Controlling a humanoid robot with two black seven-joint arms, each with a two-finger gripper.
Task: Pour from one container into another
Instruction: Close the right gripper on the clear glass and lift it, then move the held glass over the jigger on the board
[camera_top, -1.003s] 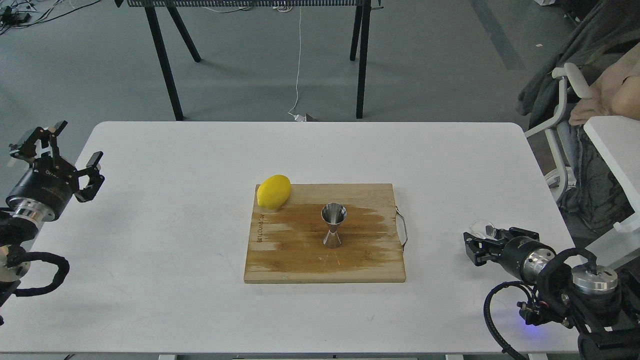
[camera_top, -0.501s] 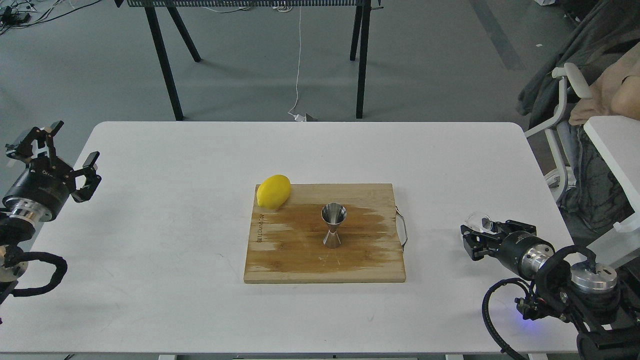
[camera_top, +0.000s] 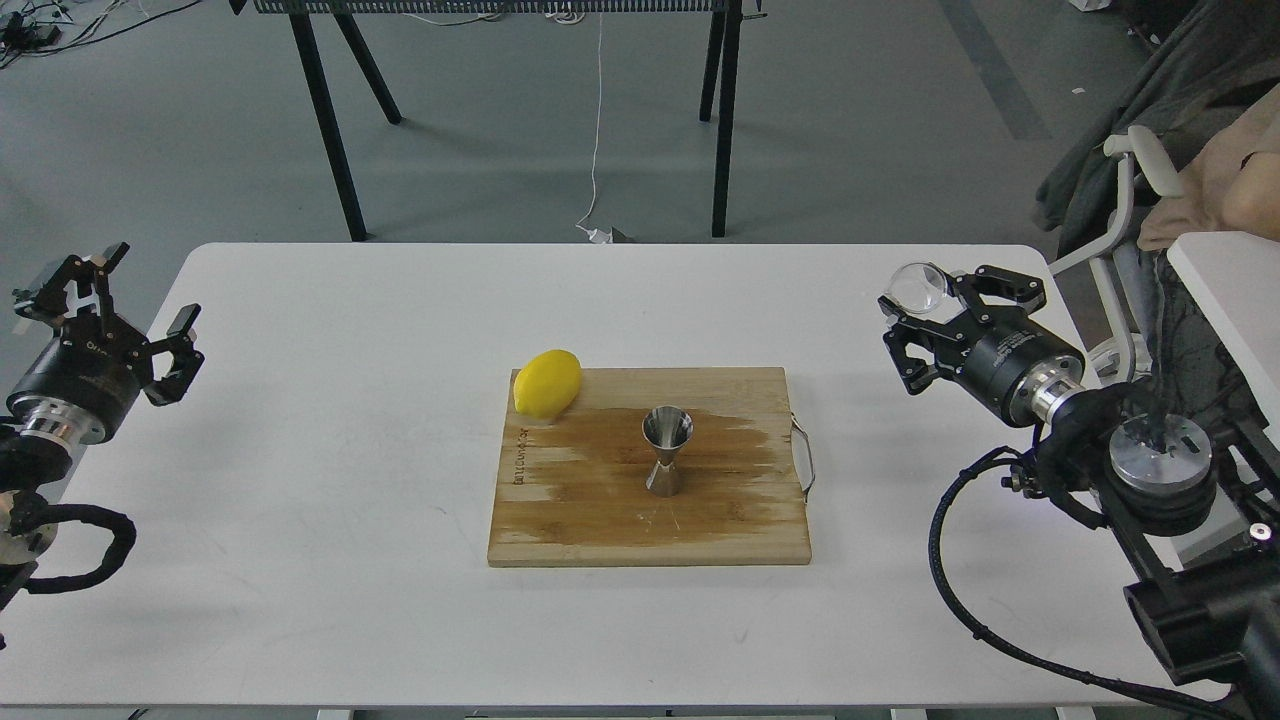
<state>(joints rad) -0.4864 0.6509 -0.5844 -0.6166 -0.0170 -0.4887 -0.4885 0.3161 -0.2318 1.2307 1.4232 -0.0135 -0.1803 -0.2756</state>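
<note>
The steel hourglass jigger (camera_top: 667, 450) stands upright in the middle of the wooden cutting board (camera_top: 600, 520). The small clear glass cup (camera_top: 919, 287) is held in the air above the table's right side, tilted, with my right gripper (camera_top: 932, 302) shut on it. It is well to the right of the jigger and higher than it. My left gripper (camera_top: 152, 285) hovers open and empty at the table's left edge, far from both containers.
A yellow lemon (camera_top: 547, 382) lies on the board's back left corner. The board has a metal handle (camera_top: 806, 458) on its right side. A chair with clothes (camera_top: 1150, 200) stands off the table's right, and black table legs (camera_top: 330, 120) stand behind.
My right gripper has risen from the table's near right edge, moving up and away with the glass cup in it. The left arm has barely shifted.
</note>
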